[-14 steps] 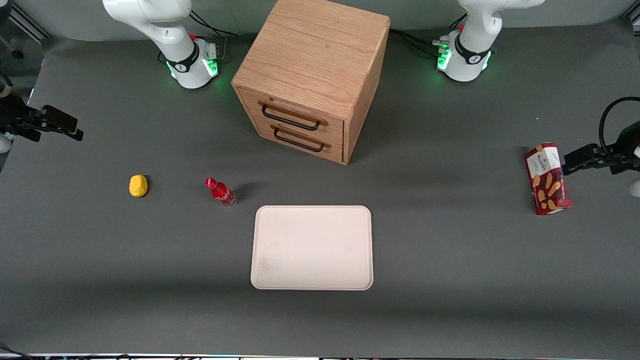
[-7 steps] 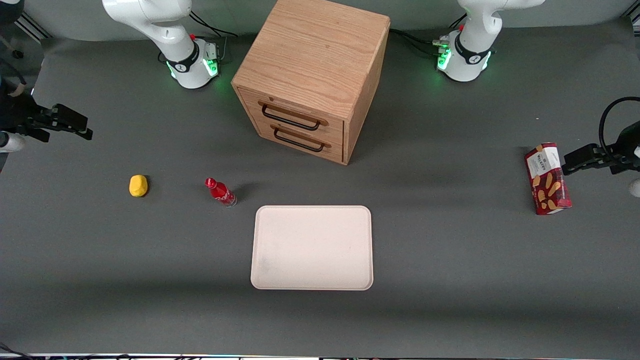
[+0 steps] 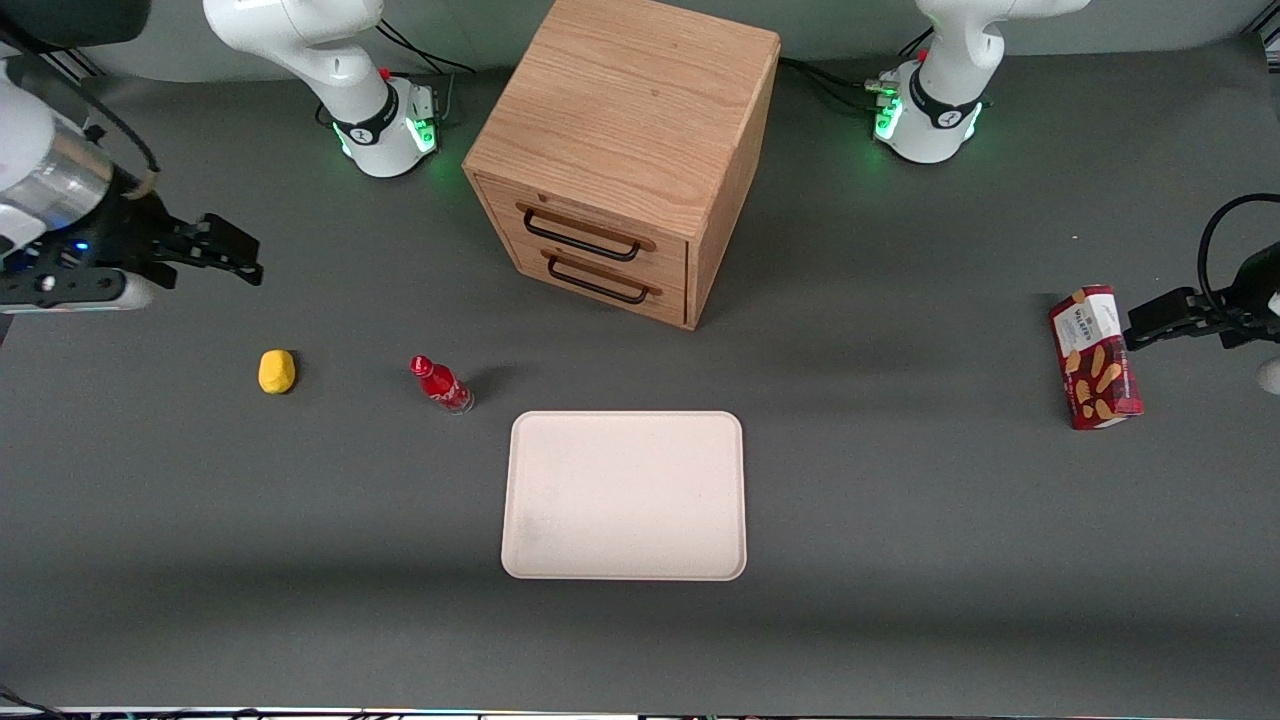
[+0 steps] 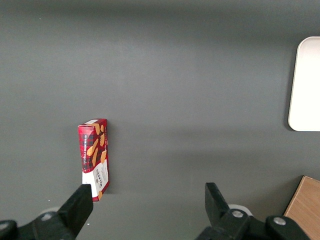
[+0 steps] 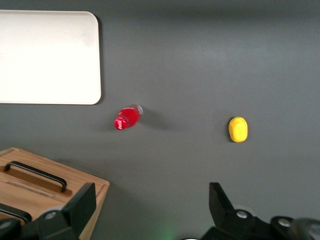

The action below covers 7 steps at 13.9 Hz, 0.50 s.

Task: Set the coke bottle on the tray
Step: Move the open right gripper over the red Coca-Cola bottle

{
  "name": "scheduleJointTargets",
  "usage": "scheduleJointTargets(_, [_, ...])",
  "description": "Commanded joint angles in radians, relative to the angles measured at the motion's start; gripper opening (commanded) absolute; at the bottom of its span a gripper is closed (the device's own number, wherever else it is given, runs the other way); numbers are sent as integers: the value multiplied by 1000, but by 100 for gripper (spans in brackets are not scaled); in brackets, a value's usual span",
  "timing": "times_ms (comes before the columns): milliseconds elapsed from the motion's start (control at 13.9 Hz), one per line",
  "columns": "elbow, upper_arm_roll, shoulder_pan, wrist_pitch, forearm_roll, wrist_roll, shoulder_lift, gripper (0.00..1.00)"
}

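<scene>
Gripper (image 3: 245, 256) hung above the table's working-arm end, fingers (image 5: 75, 210) spread apart and empty, farther from the front camera than the yellow lump (image 3: 277, 371). The coke bottle (image 3: 441, 385) stood upright near the tray (image 3: 625, 495), between it and that lump. A wooden drawer cabinet (image 3: 625, 150) stood farther back.

Cut off by the right wrist view's edge: part of the tray (image 5: 50, 57), most of the wooden cabinet (image 5: 45, 192), and the bases of the gripper (image 5: 150, 205), fingers spread wide apart, high over the table toward the working arm's end. Too small to read in either view: white lettering on the coke bottle (image 3: 440, 384). Half hidden by the parked arm's finger: the biscuit box's (image 4: 95, 152) lower corner. Cropped by the front view's edge: upper arm links.
</scene>
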Motion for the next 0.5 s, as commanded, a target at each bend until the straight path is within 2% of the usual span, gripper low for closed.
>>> scheduleJointTargets(0, [79,-60,100,-8,3,75,57,100])
scheduleJointTargets(431, [100,-64,174,19,6,173,91,100])
